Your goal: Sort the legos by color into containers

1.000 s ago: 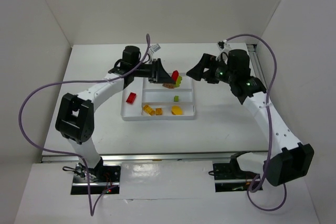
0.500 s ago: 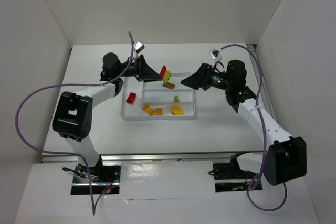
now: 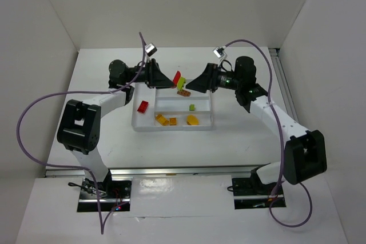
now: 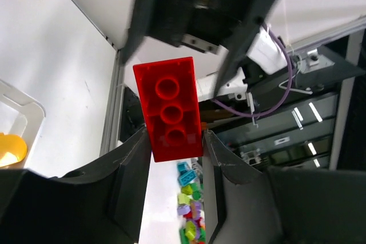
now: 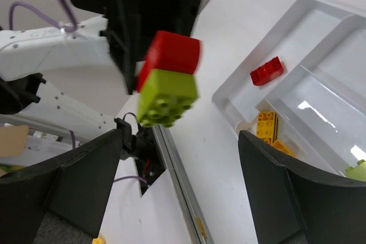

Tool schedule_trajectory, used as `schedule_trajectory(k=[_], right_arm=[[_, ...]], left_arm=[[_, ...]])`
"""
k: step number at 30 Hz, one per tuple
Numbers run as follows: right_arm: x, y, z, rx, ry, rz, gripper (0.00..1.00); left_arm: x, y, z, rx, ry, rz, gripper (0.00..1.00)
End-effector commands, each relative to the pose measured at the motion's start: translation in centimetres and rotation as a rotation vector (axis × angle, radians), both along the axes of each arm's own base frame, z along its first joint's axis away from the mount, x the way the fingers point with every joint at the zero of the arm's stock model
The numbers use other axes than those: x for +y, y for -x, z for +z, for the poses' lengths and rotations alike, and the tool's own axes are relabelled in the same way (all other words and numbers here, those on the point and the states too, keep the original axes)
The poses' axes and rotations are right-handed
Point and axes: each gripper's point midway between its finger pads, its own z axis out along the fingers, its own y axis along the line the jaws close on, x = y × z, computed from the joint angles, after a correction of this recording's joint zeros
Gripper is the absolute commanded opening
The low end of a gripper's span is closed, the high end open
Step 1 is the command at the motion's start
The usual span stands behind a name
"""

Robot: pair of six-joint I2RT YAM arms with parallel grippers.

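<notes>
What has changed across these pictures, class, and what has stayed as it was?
The left gripper carried its red brick, with a lime-green brick attached, leftward. The right gripper swung left, open, up to that pair. Unchanged: the left's grip, and the other bricks in the tray.

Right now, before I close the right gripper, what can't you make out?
Left wrist view: the green brick is hidden behind the red brick.
Right wrist view: the tray is cut off at the right edge.
Top view: too small to tell whether the right gripper touches the green brick.
</notes>
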Motion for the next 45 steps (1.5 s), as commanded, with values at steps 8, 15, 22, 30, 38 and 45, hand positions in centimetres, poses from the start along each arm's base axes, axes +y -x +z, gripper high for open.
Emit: schedule_trajectory(k=[8,15,22,30,38,45], right_arm=[[1.9,-0.2,3.0,-0.033,-0.147,0.123,0.87],[2.7,0.9,3.4,-0.025,-0.214,0.176,0.81],[3.7,1.9,3.0,-0.006,-0.224,0.239,0.78],[4.4,2.0,2.4,0.005,-0.230,0.249,0.54],[4.4,1.8,2.0,0.027,-0.221,0.235,0.19],[2.9,1.1,-1.7,0.113,-0.149,0.151,0.05]], left_arm=[[0.3,1.1,3.3,-0.233,-0.016,0.000,0.00],[0.3,1.0,2.9,-0.217,-0.030,-0.007,0.00],[0.3,1.0,3.1,-0.235,-0.028,-0.005,0.00],[0.4,1.3,3.6,-0.246,-0.029,-0.004,0.00],[0.3,1.2,3.2,-0.230,-0.037,-0.004,0.00],[3.0,-0.1,4.0,-0.220,-0.036,0.072,0.00]])
